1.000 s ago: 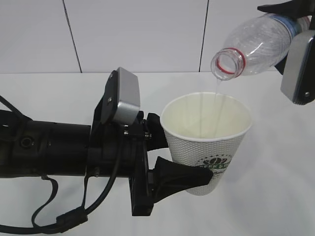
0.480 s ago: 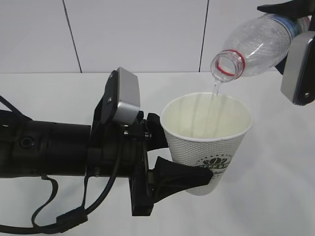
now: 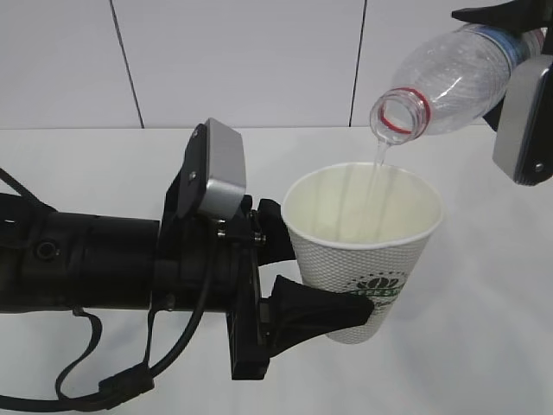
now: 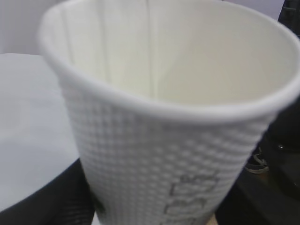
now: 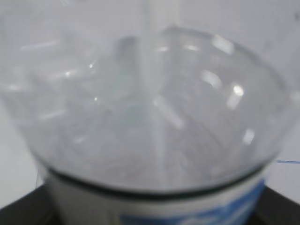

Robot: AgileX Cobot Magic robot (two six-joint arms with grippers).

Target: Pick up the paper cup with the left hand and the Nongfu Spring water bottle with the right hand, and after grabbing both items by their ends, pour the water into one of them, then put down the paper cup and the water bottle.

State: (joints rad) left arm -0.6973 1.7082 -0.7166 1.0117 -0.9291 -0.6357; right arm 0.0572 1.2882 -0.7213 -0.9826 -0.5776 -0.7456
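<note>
My left gripper point(image 3: 333, 275) is shut on the lower part of the white dimpled paper cup point(image 3: 363, 251), which it holds upright above the table. One black finger point(image 3: 315, 313) wraps the near side by the green logo. In the left wrist view the paper cup point(image 4: 154, 150) fills the frame. At the top right my right gripper point(image 3: 508, 60) is shut on the rear end of the clear Nongfu Spring water bottle point(image 3: 454, 73). The bottle is tilted mouth-down, with its red neck ring over the cup. A thin stream of water point(image 3: 378, 160) falls into the cup. The bottle point(image 5: 150, 103) fills the right wrist view.
The white table point(image 3: 104, 164) runs back to a white panelled wall point(image 3: 242, 60). The left arm point(image 3: 86, 264) and its black cable point(image 3: 130, 376) cross the lower left. The silver box point(image 3: 525, 112) on the right arm hangs at the right edge.
The water stream from the bottle's mouth has grown slightly fuller. Cup, bottle and both arms have held their places.
</note>
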